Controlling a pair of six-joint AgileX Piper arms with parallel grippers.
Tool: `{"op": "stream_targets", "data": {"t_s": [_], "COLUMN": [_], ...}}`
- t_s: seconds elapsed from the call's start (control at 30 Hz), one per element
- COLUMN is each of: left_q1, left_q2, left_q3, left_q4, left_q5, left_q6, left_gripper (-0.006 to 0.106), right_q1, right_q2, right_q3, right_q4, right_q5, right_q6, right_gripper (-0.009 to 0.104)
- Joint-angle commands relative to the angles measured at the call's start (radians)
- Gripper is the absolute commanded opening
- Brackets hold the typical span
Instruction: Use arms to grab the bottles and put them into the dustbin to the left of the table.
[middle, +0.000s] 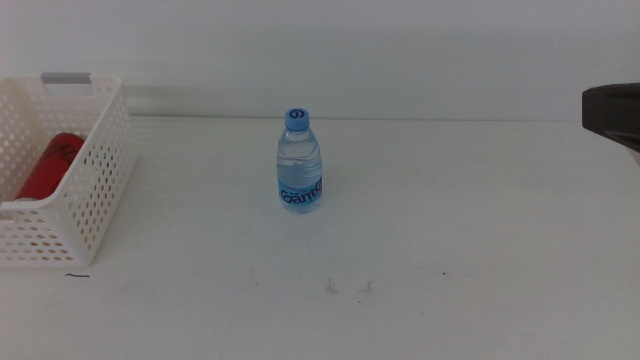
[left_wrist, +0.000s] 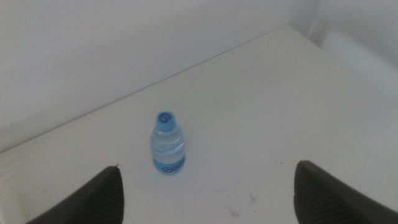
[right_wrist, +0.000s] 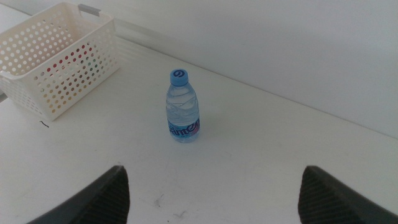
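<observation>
A small clear water bottle (middle: 299, 160) with a blue cap and label stands upright on the white table (middle: 450, 220), near its middle. It also shows in the left wrist view as the bottle (left_wrist: 168, 144) and in the right wrist view as the bottle (right_wrist: 183, 107). The white perforated dustbin (middle: 95, 190) sits at the table's left end, with a red can (middle: 48, 165) lying inside. My left gripper (left_wrist: 208, 202) is open, well short of the bottle. My right gripper (right_wrist: 214, 202) is open too, also far from it. Neither holds anything.
A dark piece of the right arm (middle: 612, 108) pokes in at the middle view's right edge. In the right wrist view, red and yellowish colours show through the holes of the dustbin (right_wrist: 59, 56). A few small scuff marks (middle: 345, 287) lie in front of the bottle.
</observation>
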Motion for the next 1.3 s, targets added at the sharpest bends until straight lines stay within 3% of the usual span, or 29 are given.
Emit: {"op": "stream_targets", "data": {"t_s": [0.0, 0.1, 0.17, 0.3, 0.43, 0.6, 0.73, 0.8, 0.9, 1.0, 1.13, 1.27], "left_q1": [-0.002, -0.004, -0.044, -0.217, -0.391, -0.451, -0.451, -0.451, -0.444, -0.407, -0.331, -0.266], "left_q2": [-0.004, 0.0, -0.011, -0.097, -0.181, -0.147, -0.065, -0.02, 0.081, 0.269, 0.474, 0.648], "left_q3": [0.002, 0.002, 0.03, 0.262, 0.641, 1.057, 1.268, 1.319, 1.341, 1.317, 1.231, 1.08], "left_q4": [0.024, 0.023, 0.088, 0.278, 0.472, 0.476, 0.468, 0.405, 0.392, 0.471, 0.559, 0.734], "left_q5": [-0.006, -0.006, -0.07, -0.419, -0.925, -1.517, -1.75, -1.777, -1.916, -2.159, -2.258, -2.299], "left_q6": [-0.001, -0.001, -0.001, -0.064, -0.198, -0.345, -0.5, -0.496, -0.404, -0.393, -0.508, -0.579], "left_gripper": [0.094, 0.094, 0.094, 0.094, 0.094, 0.094, 0.094, 0.094, 0.094, 0.094, 0.094, 0.094], "right_q1": [-0.007, -0.007, -0.007, -0.007, -0.007, -0.007, -0.007, -0.007, -0.007, -0.007, -0.007, -0.007], "right_q2": [-0.004, -0.004, -0.004, -0.004, -0.001, -0.002, -0.002, -0.002, -0.002, -0.002, -0.002, -0.002], "right_q3": [-0.001, -0.001, -0.001, -0.001, -0.001, -0.001, -0.001, -0.001, -0.001, -0.001, -0.001, -0.001], "right_q4": [-0.01, -0.01, -0.01, -0.008, -0.008, -0.004, -0.008, -0.008, -0.008, -0.006, -0.008, -0.008], "right_q5": [-0.012, -0.012, -0.012, -0.01, -0.01, -0.01, -0.01, -0.01, -0.01, -0.01, -0.012, -0.012], "right_q6": [0.002, 0.002, 0.002, 0.004, 0.004, 0.004, 0.004, 0.004, 0.004, 0.004, 0.004, 0.004], "right_gripper": [0.085, 0.085, 0.085, 0.085, 0.085, 0.085, 0.085, 0.085, 0.085, 0.085, 0.085, 0.085]}}
